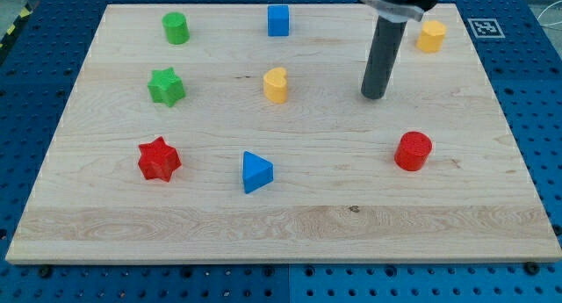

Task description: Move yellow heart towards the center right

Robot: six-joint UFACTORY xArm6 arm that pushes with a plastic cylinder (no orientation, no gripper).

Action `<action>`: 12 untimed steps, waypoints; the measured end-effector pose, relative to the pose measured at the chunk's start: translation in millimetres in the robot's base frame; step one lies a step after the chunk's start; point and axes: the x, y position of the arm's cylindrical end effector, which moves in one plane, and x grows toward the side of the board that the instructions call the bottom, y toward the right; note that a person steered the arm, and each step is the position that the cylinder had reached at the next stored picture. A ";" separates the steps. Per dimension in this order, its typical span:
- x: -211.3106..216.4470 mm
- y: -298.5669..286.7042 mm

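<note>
The yellow heart (276, 84) lies on the wooden board (290, 224), a little above the board's middle. My tip (374, 96) rests on the board to the right of the heart, well apart from it, at about the same height in the view. The dark rod rises from the tip to the view's top. A red cylinder (413, 151) lies below and to the right of the tip. A yellow block (430, 36), its shape unclear, lies above and to the right of the tip.
A blue cube (278, 20) sits near the top middle. A green cylinder (176, 28) and a green star (166, 86) are at the left. A red star (159, 159) and a blue triangle (255, 172) lie lower down.
</note>
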 end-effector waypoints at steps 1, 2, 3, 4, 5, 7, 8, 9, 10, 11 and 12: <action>25.0 -26.6; 60.7 -44.5; 70.4 -47.0; 70.4 -46.8; 70.4 -46.7; 84.1 -56.2; 84.6 -59.7; 85.6 -104.8; 76.6 -123.4; 48.1 -126.5; 23.1 -136.6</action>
